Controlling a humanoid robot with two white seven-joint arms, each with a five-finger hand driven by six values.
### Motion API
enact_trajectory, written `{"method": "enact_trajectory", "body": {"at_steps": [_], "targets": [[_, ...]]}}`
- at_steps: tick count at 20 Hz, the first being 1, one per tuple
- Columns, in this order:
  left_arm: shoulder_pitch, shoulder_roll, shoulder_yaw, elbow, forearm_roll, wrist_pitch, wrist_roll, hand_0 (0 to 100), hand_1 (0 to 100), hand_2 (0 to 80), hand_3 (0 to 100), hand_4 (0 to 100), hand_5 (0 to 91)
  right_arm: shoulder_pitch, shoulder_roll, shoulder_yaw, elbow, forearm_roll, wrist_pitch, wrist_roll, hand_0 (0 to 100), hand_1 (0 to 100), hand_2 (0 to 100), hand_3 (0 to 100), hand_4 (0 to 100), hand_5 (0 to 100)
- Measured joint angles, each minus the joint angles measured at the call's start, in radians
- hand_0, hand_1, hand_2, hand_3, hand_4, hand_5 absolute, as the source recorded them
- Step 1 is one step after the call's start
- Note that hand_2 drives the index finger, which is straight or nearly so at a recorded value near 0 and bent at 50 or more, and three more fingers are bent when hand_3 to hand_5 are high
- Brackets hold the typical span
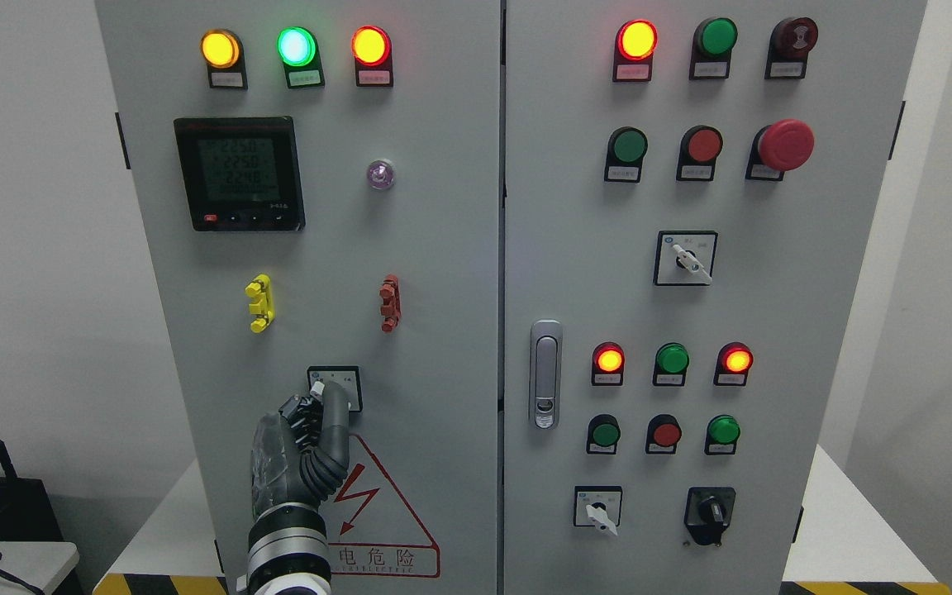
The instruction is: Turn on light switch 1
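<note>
Grey steel cabinet (443,248), two doors; landmark for all positions: the warning triangle (377,516) low on the left door. Rotary switch (334,388), taken to be light switch 1, sits directly above the triangle's apex, below and between the yellow clip (260,303) and the red clip (391,303). Left hand (304,450) up from the bottom edge, just left of the triangle, fingers (331,421) curled and pressed together around the white knob lever (contact looks real, though the far side of the lever is hidden). Right hand absent from view.

Judged step: grip made, turn not yet done.

For a clean turn:
- Keep the pinch on the lever itself, not on the white plate behind it.
- Rotate about the knob's own axis by rolling the wrist; avoid dragging the hand sideways toward the triangle, or the fingers slide off.
- Press lightly into the door so the lever stays seated.
- Stop at the detent; release straight back.

Risk: slippage off the small lever.
</note>
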Motion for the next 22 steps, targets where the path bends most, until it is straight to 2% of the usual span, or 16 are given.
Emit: {"method": "enact_trajectory", "body": {"at_steps": [18,22], "targets": [[-0.007,0.000,0.000,-0.001,0.001,-0.004,0.011,69,14,52.5,86,89,86.4,0.000,0.000,0.000,0.000,0.000,0.000,0.000,12,39,0,0,0,0],[-0.007,0.000,0.000,-0.001,0.001,-0.004,0.011,57,12,52.5,86,88,86.4,0.000,0.000,0.000,0.000,0.000,0.000,0.000,12,39,0,0,0,0]]}}
